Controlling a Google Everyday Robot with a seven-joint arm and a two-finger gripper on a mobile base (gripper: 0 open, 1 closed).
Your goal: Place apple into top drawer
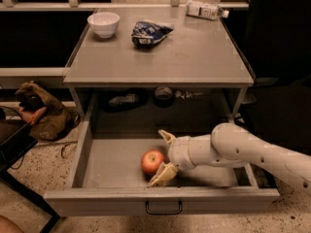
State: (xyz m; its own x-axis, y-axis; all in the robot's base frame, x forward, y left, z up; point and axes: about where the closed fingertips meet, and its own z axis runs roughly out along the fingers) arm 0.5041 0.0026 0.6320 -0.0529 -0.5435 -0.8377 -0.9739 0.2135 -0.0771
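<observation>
The red-orange apple [152, 161] rests on the floor of the open top drawer [112, 161], a wide grey metal drawer with a black wire handle [164, 208] at its front. My gripper [163, 154] is inside the drawer, just right of the apple. Its cream fingers are spread open, one behind the apple and one in front [162, 174], no longer clamped on it. The white arm [243, 149] reaches in from the right.
On the grey tabletop [194, 57] sit a white bowl [103, 24], a blue-and-white snack bag [148, 33] and a lying bottle [206, 9]. A brown bag [41, 113] lies on the floor at left. A dark object [14, 144] stands at the lower left.
</observation>
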